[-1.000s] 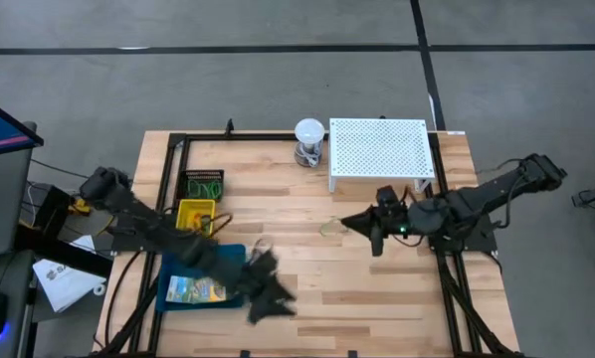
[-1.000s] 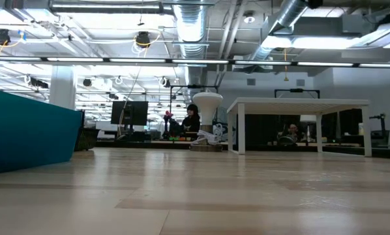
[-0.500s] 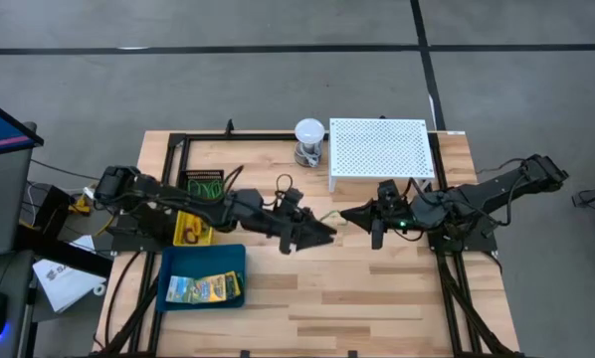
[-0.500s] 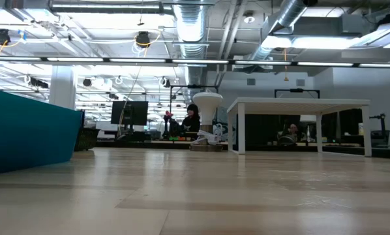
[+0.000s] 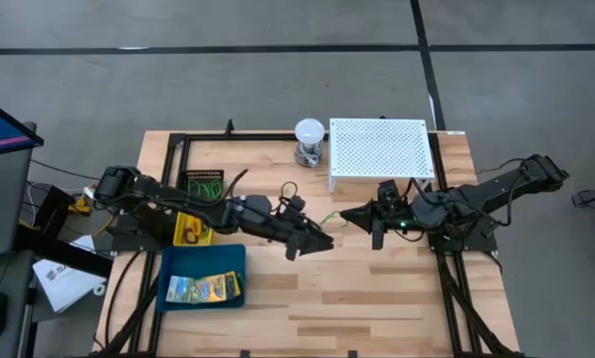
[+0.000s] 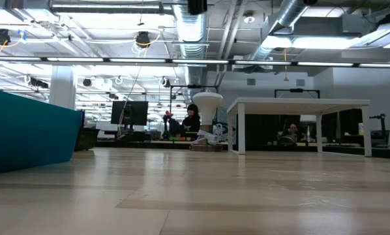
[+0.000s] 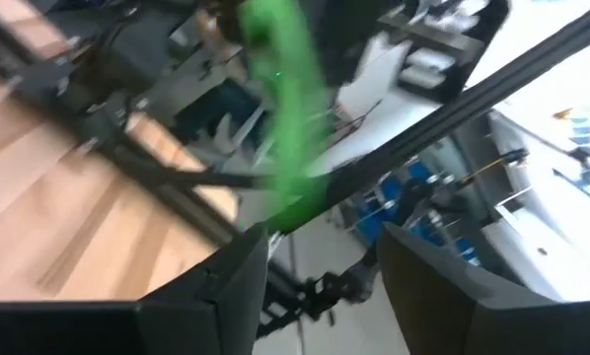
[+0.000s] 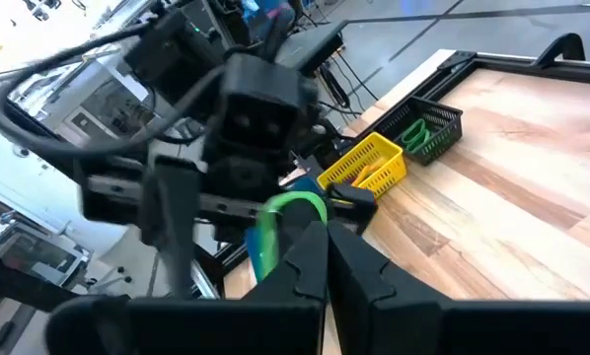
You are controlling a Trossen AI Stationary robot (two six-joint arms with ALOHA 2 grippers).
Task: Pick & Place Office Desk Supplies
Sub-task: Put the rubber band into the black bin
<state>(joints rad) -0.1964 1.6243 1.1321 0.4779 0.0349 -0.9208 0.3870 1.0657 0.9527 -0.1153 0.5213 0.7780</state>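
A thin green loop (image 5: 329, 219) hangs in the air over the middle of the table, with my right gripper (image 5: 345, 215) shut on it. My left gripper (image 5: 324, 242) reaches in level from the table's left and faces it, open. In the left wrist view the loop (image 7: 287, 108) runs down toward the gap between that gripper's fingers (image 7: 320, 247). At the table's left stand the yellow bin (image 5: 193, 224), the black mesh basket (image 5: 204, 185) with green loops inside, and the blue tray (image 5: 228, 261) with printed packets (image 5: 204, 288). My right gripper pinches one end of the green loop (image 8: 297, 212) between its two fingertips, coming level from the table's right. The loop sticks out ahead of the fingers, lifted clear of the table. My left gripper: I cannot tell whether its fingers touch the loop's free end.
A white ball-topped object (image 5: 308, 139) and a white perforated stand (image 5: 380, 151) sit at the far edge. A black frame (image 5: 178, 139) runs around the table. Bare wood lies toward the near edge, to the right of the tray.
My left gripper has swung from above the blue tray's right end, near the front edge, toward the table's middle and right. It has come close to my right gripper and the green loop.
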